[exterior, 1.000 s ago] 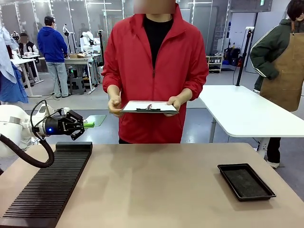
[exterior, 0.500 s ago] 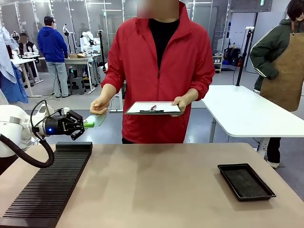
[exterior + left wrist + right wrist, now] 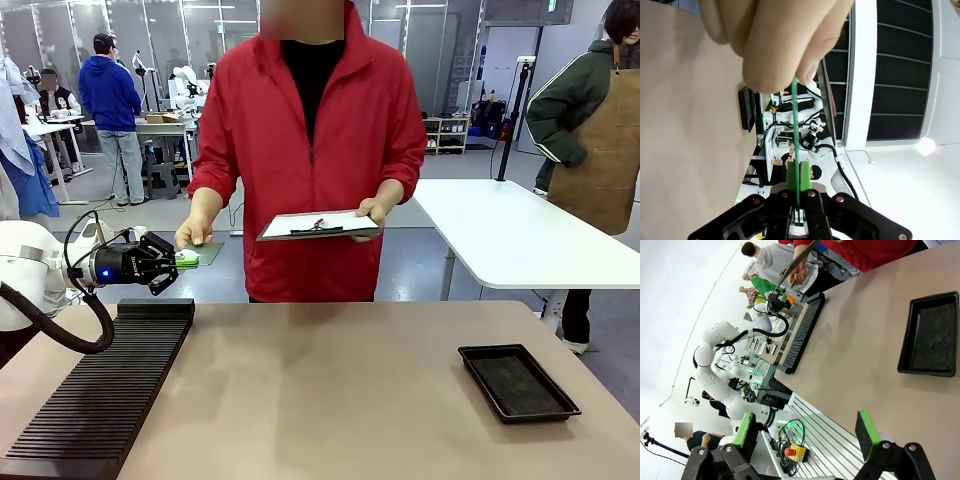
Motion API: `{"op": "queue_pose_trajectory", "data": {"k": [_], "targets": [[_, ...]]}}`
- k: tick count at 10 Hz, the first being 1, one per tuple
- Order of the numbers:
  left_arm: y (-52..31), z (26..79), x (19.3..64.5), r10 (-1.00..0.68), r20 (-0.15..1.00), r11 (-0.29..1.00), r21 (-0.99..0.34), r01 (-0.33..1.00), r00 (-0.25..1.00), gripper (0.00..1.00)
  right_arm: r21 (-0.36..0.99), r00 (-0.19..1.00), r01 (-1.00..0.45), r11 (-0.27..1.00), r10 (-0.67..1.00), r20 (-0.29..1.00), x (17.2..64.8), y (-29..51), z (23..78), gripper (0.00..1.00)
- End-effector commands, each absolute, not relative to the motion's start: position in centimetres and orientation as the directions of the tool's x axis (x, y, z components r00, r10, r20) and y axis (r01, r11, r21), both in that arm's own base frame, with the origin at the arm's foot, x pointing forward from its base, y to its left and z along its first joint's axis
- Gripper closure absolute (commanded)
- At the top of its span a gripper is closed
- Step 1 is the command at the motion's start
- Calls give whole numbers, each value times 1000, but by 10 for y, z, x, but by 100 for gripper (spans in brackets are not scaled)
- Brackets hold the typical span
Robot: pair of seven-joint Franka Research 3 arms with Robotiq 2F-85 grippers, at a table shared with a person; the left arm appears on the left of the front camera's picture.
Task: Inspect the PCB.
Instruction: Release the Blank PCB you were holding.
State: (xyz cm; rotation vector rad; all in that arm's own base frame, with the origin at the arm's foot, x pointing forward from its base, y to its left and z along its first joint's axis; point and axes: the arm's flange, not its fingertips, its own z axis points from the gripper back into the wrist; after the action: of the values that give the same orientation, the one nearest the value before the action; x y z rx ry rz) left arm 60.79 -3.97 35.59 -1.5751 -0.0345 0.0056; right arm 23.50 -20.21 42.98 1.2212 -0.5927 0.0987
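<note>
While the left gripper (image 3: 183,261) is pinched shut on one end of the circuit board (image 3: 207,252), held in the air near the far end of the black slotted rack (image 3: 100,390), the board's other end is gripped by the person's hand (image 3: 193,235). A clipboard (image 3: 318,225) is held in the person's other hand. The right gripper (image 3: 807,432) is spread wide above the table (image 3: 855,340).

The left claw (image 3: 188,261) is black with bright green pads (image 3: 791,176); the circuit board (image 3: 208,252) at its tips is pale green. Below the claw, a black ribbed rack (image 3: 100,400) lies on the tan tabletop (image 3: 330,400). Far to its right is a black tray (image 3: 472,354). Beyond it are a red jacket (image 3: 340,130) and a white clipboard (image 3: 340,221).
</note>
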Motion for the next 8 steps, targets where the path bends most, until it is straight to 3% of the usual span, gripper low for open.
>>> {"op": "queue_pose_trajectory", "data": {"k": [1,8], "targets": [[-40,356,608,26,18,-7,-1000,18,999,96,850,840,-390,353,-242,485,235,-203,430,0],[-40,356,608,26,18,-7,-1000,18,999,96,850,840,-390,353,-242,485,235,-203,430,0]]}}
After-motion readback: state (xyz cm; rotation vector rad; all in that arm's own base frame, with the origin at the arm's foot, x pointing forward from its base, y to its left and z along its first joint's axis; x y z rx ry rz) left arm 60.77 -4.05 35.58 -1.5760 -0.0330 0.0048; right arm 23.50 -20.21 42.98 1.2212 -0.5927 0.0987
